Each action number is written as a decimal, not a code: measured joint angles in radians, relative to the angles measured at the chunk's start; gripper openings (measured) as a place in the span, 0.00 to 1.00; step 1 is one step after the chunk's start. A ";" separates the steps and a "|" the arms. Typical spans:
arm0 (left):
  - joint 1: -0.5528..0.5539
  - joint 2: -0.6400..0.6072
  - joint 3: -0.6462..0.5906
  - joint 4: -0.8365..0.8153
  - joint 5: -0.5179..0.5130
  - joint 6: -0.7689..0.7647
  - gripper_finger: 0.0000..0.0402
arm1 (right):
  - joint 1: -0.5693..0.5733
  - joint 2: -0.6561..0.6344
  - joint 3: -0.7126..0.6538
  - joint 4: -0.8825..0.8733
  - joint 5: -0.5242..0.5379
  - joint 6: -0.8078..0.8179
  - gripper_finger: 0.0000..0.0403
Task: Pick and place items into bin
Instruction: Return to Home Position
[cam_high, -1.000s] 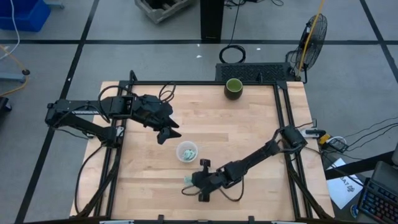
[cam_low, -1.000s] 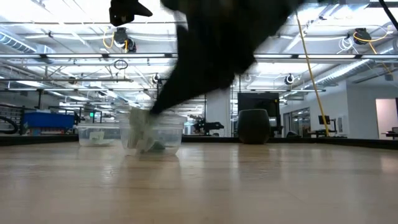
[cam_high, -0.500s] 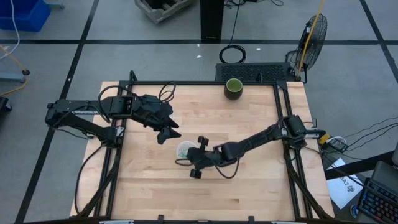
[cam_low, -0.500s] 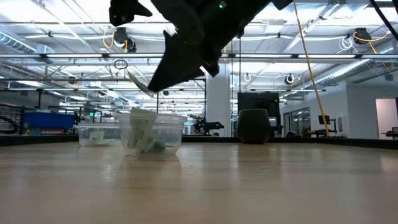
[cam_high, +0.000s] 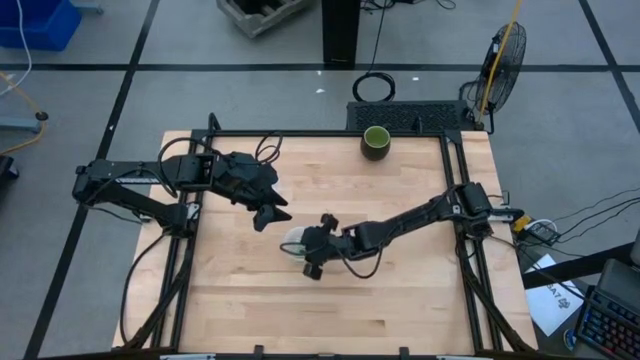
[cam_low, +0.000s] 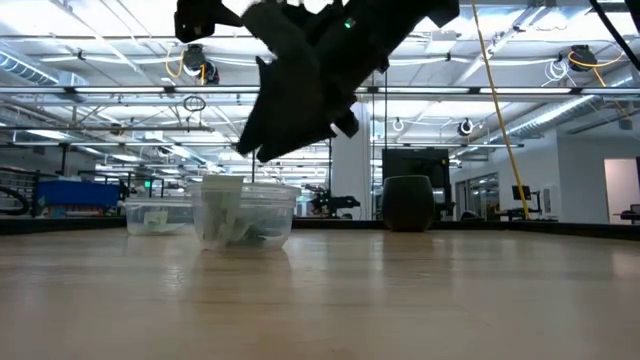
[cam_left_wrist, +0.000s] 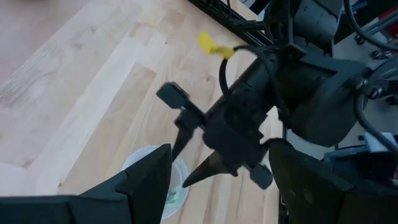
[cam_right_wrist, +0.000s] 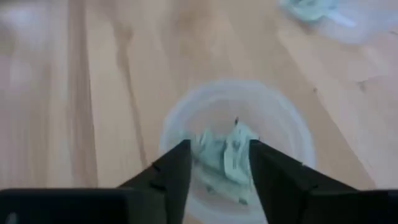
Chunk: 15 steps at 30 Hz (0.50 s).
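Note:
A clear cup (cam_high: 291, 238) stands on the wooden table and holds several light green and white packets (cam_right_wrist: 219, 163). My right gripper (cam_high: 302, 248) hangs just above this cup with its fingers pointing down into the cup's mouth. It is open (cam_right_wrist: 219, 155), and nothing shows between the fingers. The cup also shows in the low view (cam_low: 245, 215) below the gripper (cam_low: 252, 150). My left gripper (cam_high: 266, 215) is open and empty. It hovers a little to the left of the cup and looks at the right gripper (cam_left_wrist: 194, 155).
A second clear cup (cam_low: 155, 215) with green packets stands beyond the first and also shows in the right wrist view (cam_right_wrist: 323, 12). A dark green cup (cam_high: 375, 140) stands at the table's far edge. Black frame rails (cam_high: 455, 200) run along the table's sides.
My right gripper has risen from the table's near side and no longer has a green packet at its fingertips. It has swung toward the far edge and the left, and now hangs over the clear cup. The left arm has kept still.

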 joint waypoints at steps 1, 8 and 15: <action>0.000 0.000 0.000 0.002 0.001 0.003 0.69 | -0.003 -0.010 0.000 0.004 0.004 0.036 0.41; 0.004 -0.007 0.000 -0.048 -0.002 0.006 0.69 | -0.015 -0.116 0.000 -0.026 -0.055 0.174 0.46; -0.157 -0.149 -0.006 0.005 -0.148 0.184 0.69 | 0.013 -0.326 0.000 -0.193 -0.105 0.038 0.46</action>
